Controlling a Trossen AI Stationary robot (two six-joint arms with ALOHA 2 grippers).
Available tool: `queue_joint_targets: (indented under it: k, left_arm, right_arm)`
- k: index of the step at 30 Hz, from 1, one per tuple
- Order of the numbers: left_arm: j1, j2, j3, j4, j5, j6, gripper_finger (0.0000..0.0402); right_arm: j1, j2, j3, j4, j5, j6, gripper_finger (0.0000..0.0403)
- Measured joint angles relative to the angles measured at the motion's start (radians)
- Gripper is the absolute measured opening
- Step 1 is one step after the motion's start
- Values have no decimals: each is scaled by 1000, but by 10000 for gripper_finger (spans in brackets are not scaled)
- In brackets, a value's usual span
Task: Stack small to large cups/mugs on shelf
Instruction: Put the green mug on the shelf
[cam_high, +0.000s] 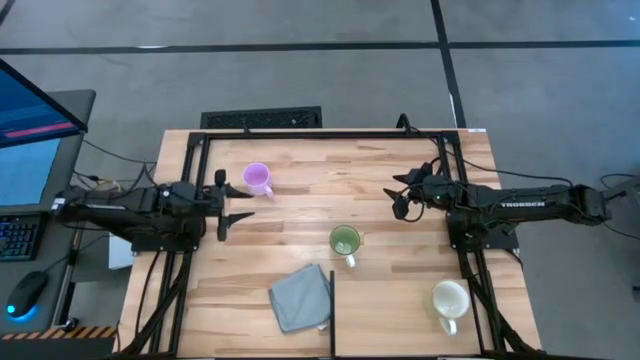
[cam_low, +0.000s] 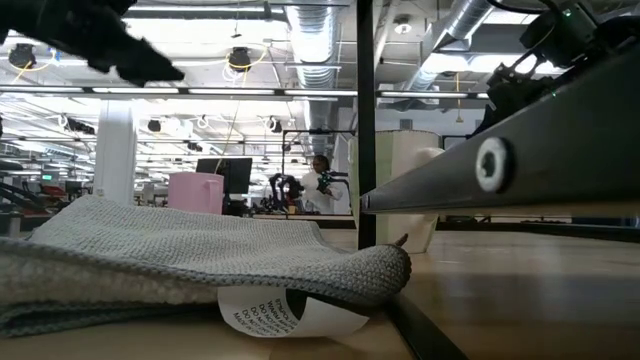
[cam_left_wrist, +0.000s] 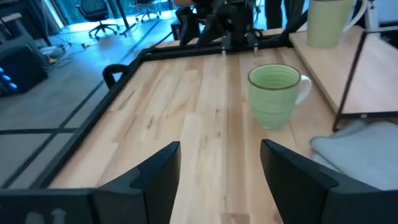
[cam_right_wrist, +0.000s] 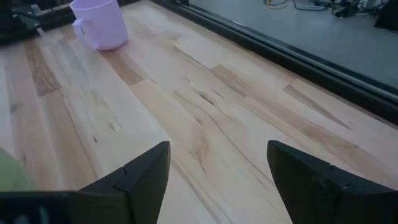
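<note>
L gripper (cam_high: 226, 206) hovers at the table's left edge, jaws apart w/ nothing between them; its fingers (cam_left_wrist: 155, 171) are dark, matte, wedge-shaped. Just beside its far fingertip sits the lilac mug (cam_high: 257, 179), smooth plastic-looking, round, handle toward table centre, upright. Not touching.

Table (cam_high: 300, 230) is pale butcher-block wood w/ visible grain and plank seams, ringed by a black metal frame (cam_high: 330, 133).

Farther toward the near edge from the L gripper lies a grey cloth (cam_high: 299, 297), soft knit texture, crumpled into a rough square; low view shows a printed paper tag (cam_low: 285, 312) poking out under it. A thin black upright post (cam_high: 331, 310) stands right by the cloth's edge.

Green mug (cam_high: 345, 241) sits about mid-table, between both grippers but nearer the front edge, upright, glossy w/ faint ridged bands, pale handle. In the left wrist view it's ahead and to one side of the open fingers, clear path of bare wood before it.

R gripper (cam_high: 401, 201) hangs over the table's right part, jaws spread wide, empty. Lilac mug is well apart, straight across from it.

Cream mug (cam_high: 450, 299) stands near the front right corner, well toward the near edge from the R gripper, beside the arm's base; smooth, round, largest opening.
</note>
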Motion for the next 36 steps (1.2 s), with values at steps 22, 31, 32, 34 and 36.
queue_joint_targets:
  k: [22,31,32,34,36]
  left_arm:
    - [0,-352,-215,50,-56,-17,213]
    - [0,-356,-215,44,-167,-8,213]
    - [0,-356,-215,44,-167,5,213]
    - [0,-356,-215,43,-167,28,213]
    - [0,-356,-215,38,-167,44,213]
  right_arm:
    - [0,0,0,0,0,17,292]
    - [-2,0,0,0,0,5,292]
    - [-2,0,0,0,-1,-18,292]
    - [1,0,9,-11,-44,-77,292]
    - [2,5,40,-16,-142,-133,292]
